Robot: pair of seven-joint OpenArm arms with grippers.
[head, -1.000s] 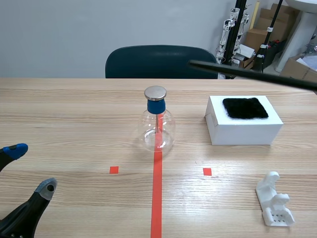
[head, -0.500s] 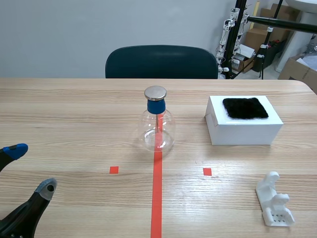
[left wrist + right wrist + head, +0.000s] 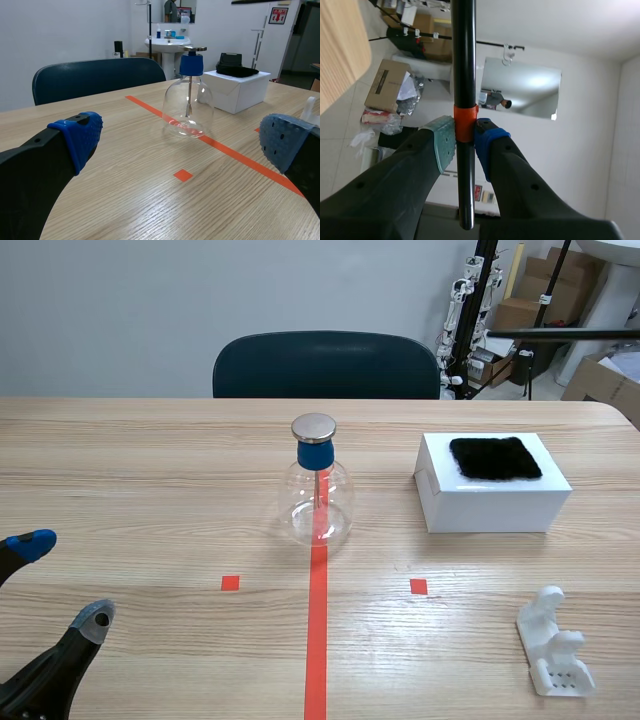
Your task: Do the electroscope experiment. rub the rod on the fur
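The counter (image 3: 150, 470) of pale wood has wide free surface between the left hand (image 3: 62, 580) and the glass flask (image 3: 318, 502). Its far right corner is rounded. The left hand sits low at the near left, its fingers well apart and holding nothing. The scene view shows the rod (image 3: 560, 334) only as a thin black level line, high over the right side and apart from the fur (image 3: 494, 457). The right wrist view shows more: the right hand (image 3: 465, 140) is clamped on the smooth round rod at its orange band (image 3: 465, 122). The fur is a black fluffy square on a white box (image 3: 490, 505). A white plastic stand (image 3: 555, 645) is near the right edge.
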